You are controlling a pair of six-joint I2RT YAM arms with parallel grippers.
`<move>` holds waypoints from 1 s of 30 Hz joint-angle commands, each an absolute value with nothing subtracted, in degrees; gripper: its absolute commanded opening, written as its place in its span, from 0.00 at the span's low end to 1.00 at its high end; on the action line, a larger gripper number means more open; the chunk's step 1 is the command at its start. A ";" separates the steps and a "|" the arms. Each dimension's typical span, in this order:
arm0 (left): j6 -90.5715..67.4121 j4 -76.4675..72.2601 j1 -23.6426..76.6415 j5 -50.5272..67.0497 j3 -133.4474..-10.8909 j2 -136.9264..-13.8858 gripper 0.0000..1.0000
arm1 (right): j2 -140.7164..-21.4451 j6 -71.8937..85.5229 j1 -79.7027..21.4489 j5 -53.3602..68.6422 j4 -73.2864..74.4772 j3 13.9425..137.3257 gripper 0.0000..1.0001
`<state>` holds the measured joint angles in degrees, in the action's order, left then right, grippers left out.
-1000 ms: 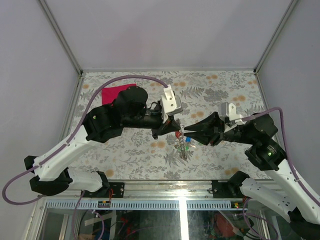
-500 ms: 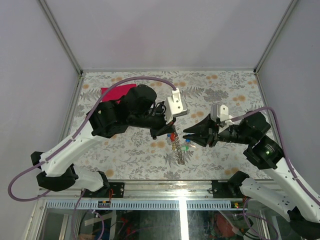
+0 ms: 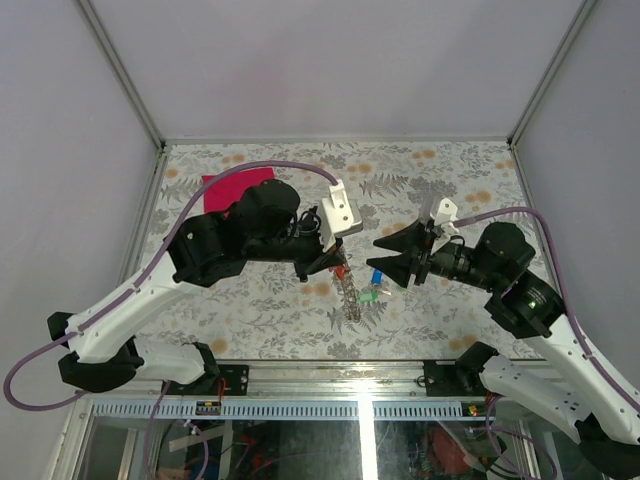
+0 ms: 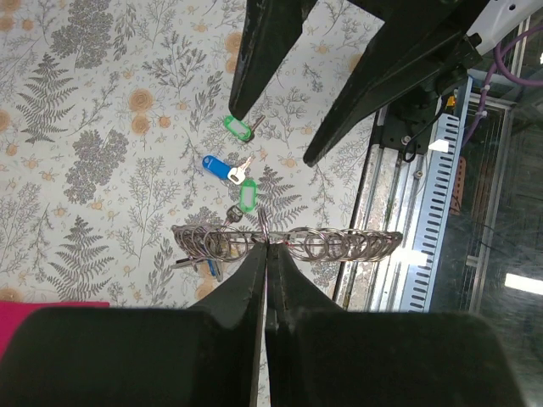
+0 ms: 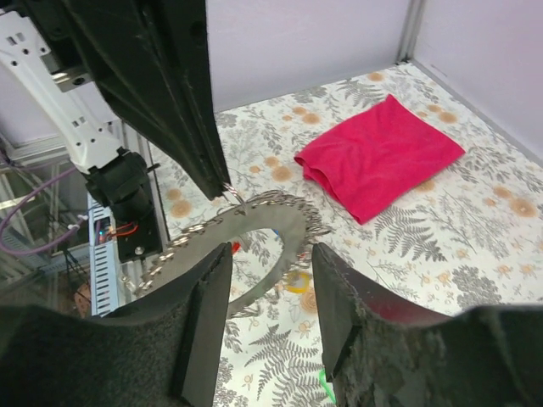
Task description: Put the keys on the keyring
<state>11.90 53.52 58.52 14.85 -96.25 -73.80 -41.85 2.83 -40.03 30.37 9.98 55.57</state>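
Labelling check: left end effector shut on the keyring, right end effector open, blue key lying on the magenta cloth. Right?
No. The blue key lies on the floral table cover, apart from the magenta cloth, as the left wrist view shows. Left end effector shut on the keyring, right end effector open: correct.

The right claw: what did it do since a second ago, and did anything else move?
The right gripper spread its fingers apart and now stands open beside the keys on the table; whether it dropped one I cannot tell. The left gripper stayed shut on the keyring, in about the same spot. The pink cloth did not move.
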 commanded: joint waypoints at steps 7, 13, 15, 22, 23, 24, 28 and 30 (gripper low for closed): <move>11.92 43.76 58.89 19.29 -93.32 -70.70 0.00 | -37.69 -1.54 -40.25 35.15 1.57 51.94 0.48; 12.82 43.77 58.89 23.23 -92.90 -70.29 0.00 | -39.62 -4.30 -40.25 42.49 1.44 53.55 0.47; 12.98 43.83 58.87 24.19 -92.75 -70.14 0.00 | -40.86 -4.71 -40.25 43.48 2.38 54.72 0.47; 13.45 44.34 58.87 25.95 -92.82 -70.43 0.00 | -43.51 -4.23 -40.25 46.57 1.48 55.68 0.44; 13.47 44.31 58.90 26.14 -92.81 -70.51 0.00 | -43.78 -4.17 -40.25 46.92 1.20 55.64 0.44; 13.47 44.40 58.82 26.31 -92.87 -70.55 0.00 | -43.98 -4.01 -40.24 47.26 0.77 55.69 0.44; 13.66 44.71 58.83 26.97 -93.06 -71.05 0.00 | -44.80 -3.25 -40.26 48.58 -0.18 55.84 0.42; 13.66 44.87 58.94 27.00 -93.08 -71.15 0.00 | -45.27 -2.95 -40.25 49.15 -0.36 55.87 0.42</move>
